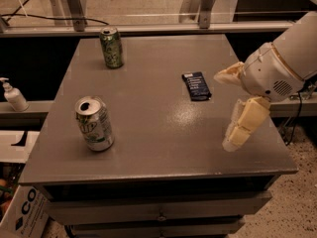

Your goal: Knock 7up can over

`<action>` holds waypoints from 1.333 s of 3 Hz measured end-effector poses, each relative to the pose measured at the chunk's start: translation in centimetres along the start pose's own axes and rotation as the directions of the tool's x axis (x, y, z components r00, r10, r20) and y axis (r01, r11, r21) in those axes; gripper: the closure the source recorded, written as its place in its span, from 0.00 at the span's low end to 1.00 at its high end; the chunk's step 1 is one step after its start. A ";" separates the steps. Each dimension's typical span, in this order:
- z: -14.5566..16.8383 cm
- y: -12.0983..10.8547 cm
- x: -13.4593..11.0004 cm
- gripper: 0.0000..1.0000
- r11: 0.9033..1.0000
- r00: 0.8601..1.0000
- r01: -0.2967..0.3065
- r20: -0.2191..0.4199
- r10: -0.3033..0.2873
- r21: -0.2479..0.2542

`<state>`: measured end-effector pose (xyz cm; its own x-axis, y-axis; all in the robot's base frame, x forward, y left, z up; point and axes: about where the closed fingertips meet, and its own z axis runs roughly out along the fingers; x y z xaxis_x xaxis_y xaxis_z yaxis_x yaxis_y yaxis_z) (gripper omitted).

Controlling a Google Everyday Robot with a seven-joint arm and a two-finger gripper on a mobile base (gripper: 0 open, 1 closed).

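Note:
The 7up can [94,123], silver-white with green lettering and an open top, stands upright near the front left of the grey table [148,143]. My gripper [224,111] hangs over the right side of the table, far to the right of the can and apart from it. Its two cream fingers [243,123] are spread apart with nothing between them.
A darker green can [111,47] stands upright at the back left of the table. A dark blue packet [196,86] lies flat right of centre, just left of the gripper. A white pump bottle [13,96] stands on a ledge to the left. A cardboard box [22,209] sits on the floor at the lower left.

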<state>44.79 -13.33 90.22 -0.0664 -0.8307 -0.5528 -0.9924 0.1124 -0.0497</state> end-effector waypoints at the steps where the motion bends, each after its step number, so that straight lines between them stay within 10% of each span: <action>1: 1.1 -0.6 -0.7 0.00 1.000 0.997 0.014 0.071 -0.014 -0.005; 3: 6.6 -1.8 -4.2 0.00 0.995 0.954 0.095 0.288 -0.082 -0.034; 4: 9.3 -0.8 -6.5 0.00 0.988 0.910 0.142 0.402 -0.105 -0.064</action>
<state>46.95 -2.89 86.12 0.0856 -0.5485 -0.8317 -0.9963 -0.0420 -0.0749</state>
